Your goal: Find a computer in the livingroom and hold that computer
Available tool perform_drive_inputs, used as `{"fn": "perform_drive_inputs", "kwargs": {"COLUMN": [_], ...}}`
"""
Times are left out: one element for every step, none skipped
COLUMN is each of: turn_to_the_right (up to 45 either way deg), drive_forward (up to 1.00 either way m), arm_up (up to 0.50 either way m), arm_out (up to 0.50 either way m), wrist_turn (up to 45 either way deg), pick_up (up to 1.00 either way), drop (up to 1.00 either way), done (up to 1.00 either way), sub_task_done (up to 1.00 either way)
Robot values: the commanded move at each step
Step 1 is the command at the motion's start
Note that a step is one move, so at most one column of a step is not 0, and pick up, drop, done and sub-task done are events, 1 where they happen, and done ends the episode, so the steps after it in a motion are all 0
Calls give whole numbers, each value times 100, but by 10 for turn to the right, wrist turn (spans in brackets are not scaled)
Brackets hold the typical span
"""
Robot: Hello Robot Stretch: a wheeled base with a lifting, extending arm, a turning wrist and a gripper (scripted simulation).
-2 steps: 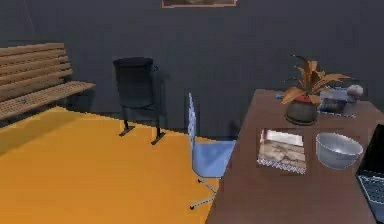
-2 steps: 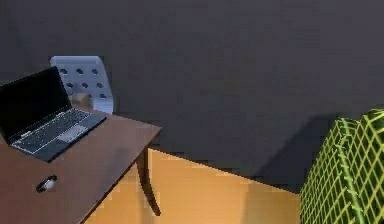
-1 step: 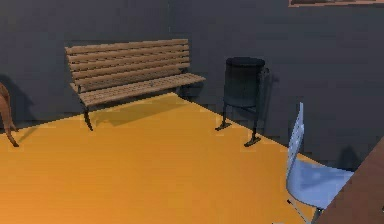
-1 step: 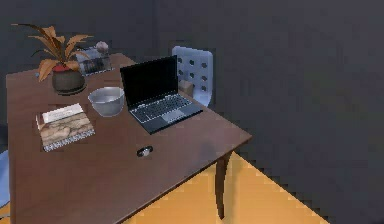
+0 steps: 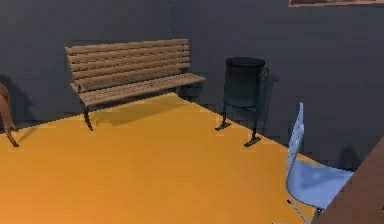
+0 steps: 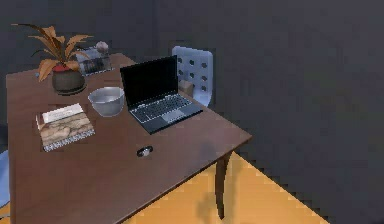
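The brown table (image 6: 110, 175) carries an open laptop (image 6: 160, 95), a bowl (image 6: 106, 99), a book (image 6: 65, 127) and a potted plant (image 6: 62, 60).

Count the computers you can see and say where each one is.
1. An open laptop stands on the wooden table, right of the bowl, in front of the pale chair. The table runs past the picture's edge, so another could lie there.
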Motion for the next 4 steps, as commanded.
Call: {"fn": "perform_drive_inputs", "kwargs": {"turn_to_the_right": [0,0,0,0], "drive_forward": [0,0,0,0], "arm_up": [36,0,0,0], "arm_out": [0,50,0,0], "wrist_turn": [0,0,450,450], "pick_up": [0,0,0,0], "drop": [0,0,0,0], "done": [0,0,0,0], "sub_task_done": [0,0,0,0]}}
